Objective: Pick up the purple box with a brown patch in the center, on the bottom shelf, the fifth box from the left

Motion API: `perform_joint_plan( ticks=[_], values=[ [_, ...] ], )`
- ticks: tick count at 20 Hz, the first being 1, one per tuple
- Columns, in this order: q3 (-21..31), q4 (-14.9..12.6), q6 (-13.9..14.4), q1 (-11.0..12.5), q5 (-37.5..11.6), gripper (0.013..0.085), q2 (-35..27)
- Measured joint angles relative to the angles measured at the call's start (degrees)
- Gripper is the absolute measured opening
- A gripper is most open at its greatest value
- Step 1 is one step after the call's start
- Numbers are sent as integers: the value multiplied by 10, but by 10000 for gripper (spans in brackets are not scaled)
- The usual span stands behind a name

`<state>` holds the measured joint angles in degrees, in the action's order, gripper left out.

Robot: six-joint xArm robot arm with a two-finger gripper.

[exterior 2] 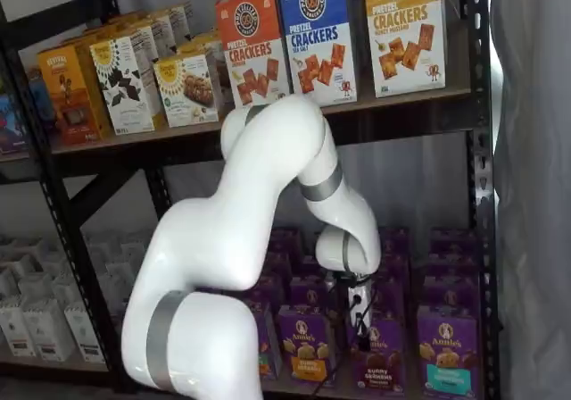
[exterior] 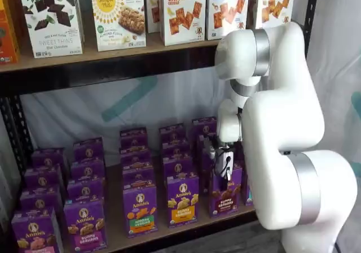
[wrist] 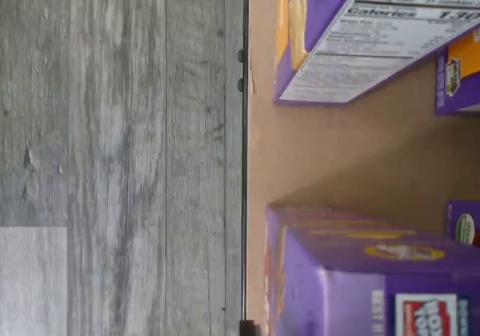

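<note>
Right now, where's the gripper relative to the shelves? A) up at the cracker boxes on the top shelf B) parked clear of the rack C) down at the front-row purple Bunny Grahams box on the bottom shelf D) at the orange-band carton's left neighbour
C: in both shelf views the gripper is right down at the purple box at the front of the bottom shelf, well below the cracker boxes.

A mock shop: black metal rack [exterior: 17,129] stocked with rows of cracker boxes [exterior: 183,13] and purple cartons [exterior: 141,208], grey plank floor [wrist: 112,156], white robot arm [exterior: 282,151].
</note>
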<state>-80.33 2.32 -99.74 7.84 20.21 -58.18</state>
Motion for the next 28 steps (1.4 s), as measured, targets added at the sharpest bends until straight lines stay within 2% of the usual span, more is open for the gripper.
perform_joint_plan(
  ticks=[1,2,9,11,12,13,21,26,28],
  values=[
    [1,0,0,0,-1,490,0],
    [2,0,1,0,-2,450,1],
    [7,1,0,-1,-9,450,3],
    [7,0,1,-1,-7,370,3],
    [7,0,1,-1,-7,370,3],
    [7,-1,1,-1,-7,330,3],
    [15,23,-18,-3,-5,330,10],
    [50,26,-17,-7,-11,330,35],
    [70,16,-8,-8,-11,330,51]
  ],
)
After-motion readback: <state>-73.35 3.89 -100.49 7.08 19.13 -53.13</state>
